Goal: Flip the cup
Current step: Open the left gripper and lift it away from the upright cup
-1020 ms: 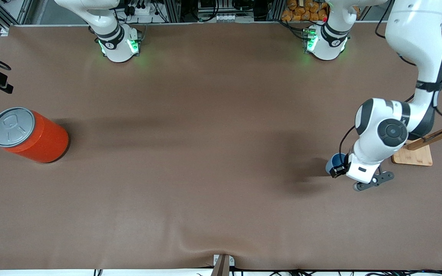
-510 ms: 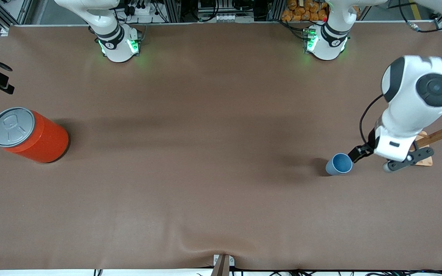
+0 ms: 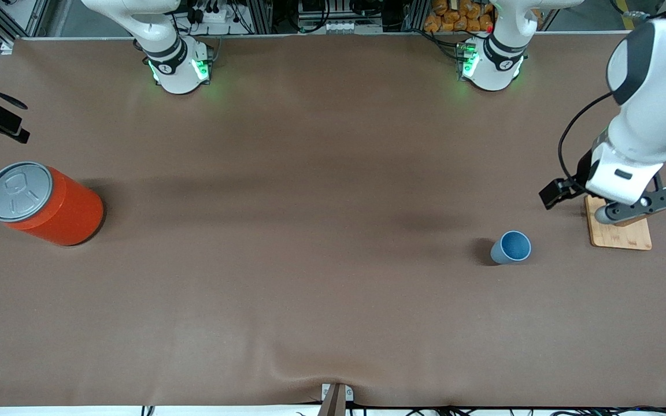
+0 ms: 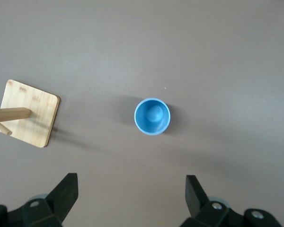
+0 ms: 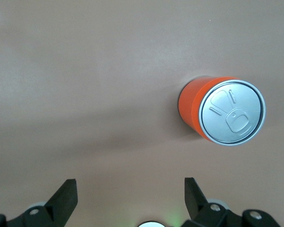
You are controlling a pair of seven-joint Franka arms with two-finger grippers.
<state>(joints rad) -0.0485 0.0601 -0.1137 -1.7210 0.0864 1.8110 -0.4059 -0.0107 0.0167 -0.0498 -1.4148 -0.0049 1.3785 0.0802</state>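
The small light-blue cup [image 3: 511, 247] stands upright on the brown table, mouth up, toward the left arm's end. It shows from above in the left wrist view [image 4: 152, 116], with its darker blue inside visible. My left gripper [image 3: 551, 194] is open and empty, up in the air over the table between the cup and the wooden stand. In its own view the left gripper [image 4: 131, 189] has its jaws wide apart and clear of the cup. My right gripper [image 5: 130, 189] is open and empty, high over the table, and waits.
A wooden peg stand on a square base [image 3: 622, 231] is beside the cup at the left arm's end, also in the left wrist view [image 4: 31, 113]. A large orange can with a grey lid [image 3: 44, 202] stands at the right arm's end, also in the right wrist view [image 5: 222, 111].
My left gripper was at the cup, let it go, then rose and drew away toward the wooden stand. The cup stays upright in place.
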